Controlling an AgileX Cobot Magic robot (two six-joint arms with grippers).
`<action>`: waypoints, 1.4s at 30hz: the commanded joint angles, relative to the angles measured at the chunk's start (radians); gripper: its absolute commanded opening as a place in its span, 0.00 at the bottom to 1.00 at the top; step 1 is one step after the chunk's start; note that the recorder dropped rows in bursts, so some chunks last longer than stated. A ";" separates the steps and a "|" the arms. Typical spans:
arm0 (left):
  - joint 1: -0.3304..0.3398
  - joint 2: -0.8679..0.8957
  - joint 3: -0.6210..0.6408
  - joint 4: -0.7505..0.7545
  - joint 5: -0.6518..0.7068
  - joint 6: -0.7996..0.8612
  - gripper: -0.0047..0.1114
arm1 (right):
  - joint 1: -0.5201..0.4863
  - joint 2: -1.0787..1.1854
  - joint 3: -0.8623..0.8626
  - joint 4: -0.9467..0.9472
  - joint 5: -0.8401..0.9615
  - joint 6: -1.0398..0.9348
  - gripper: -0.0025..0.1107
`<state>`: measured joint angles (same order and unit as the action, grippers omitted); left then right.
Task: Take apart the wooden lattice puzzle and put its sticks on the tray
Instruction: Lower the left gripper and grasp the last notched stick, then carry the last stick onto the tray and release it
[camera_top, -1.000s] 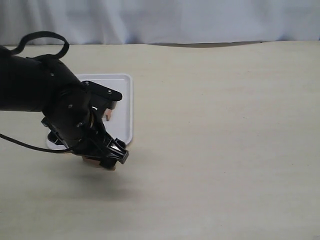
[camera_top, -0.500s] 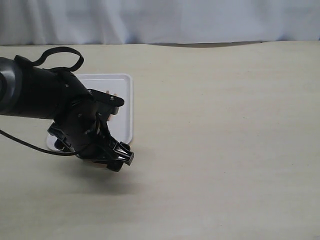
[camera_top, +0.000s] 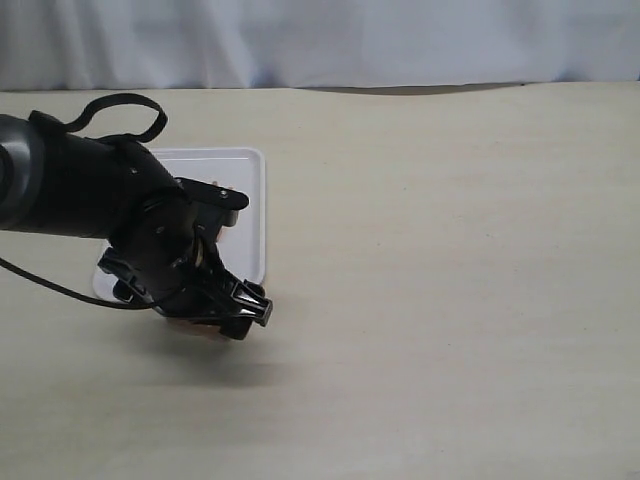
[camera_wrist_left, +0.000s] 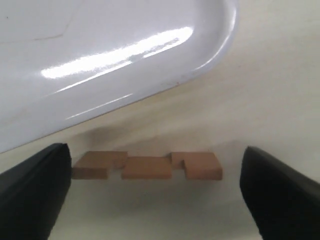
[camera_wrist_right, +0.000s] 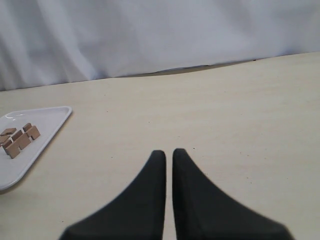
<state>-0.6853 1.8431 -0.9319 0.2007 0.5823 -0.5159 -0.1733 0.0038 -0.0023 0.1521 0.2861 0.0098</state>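
one stick (camera_wrist_left: 147, 166) lay flat on table (camera_top: 450, 250), off tray (camera_wrist_left: 100, 75), just beside its rounded corner. long axis ran straight across gap between fingers (camera_wrist_left: 35, 190) of left gripper (camera_wrist_left: 154, 175), notched face toward camera. left gripper spread wide, gripping nothing. other sticks (camera_wrist_right: 19, 138) lay on tray. right gripper (camera_wrist_right: 168, 155) closed, empty, well apart.

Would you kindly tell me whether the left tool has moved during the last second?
Yes. In the exterior view the left tool has shifted slightly rightward; its tip now sits about level with the right rim of the tray, formerly short of it.
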 joint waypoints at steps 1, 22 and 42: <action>-0.002 0.003 0.001 -0.004 -0.018 -0.009 0.77 | 0.002 -0.004 0.002 -0.004 -0.002 0.001 0.06; -0.002 0.038 0.001 0.031 -0.017 -0.009 0.67 | 0.002 -0.004 0.002 -0.004 -0.002 0.001 0.06; 0.253 -0.157 0.000 0.157 -0.276 0.070 0.04 | 0.002 -0.004 0.002 -0.004 -0.002 0.001 0.06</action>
<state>-0.4725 1.6648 -0.9338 0.3576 0.4057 -0.4353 -0.1733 0.0038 -0.0023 0.1521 0.2861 0.0098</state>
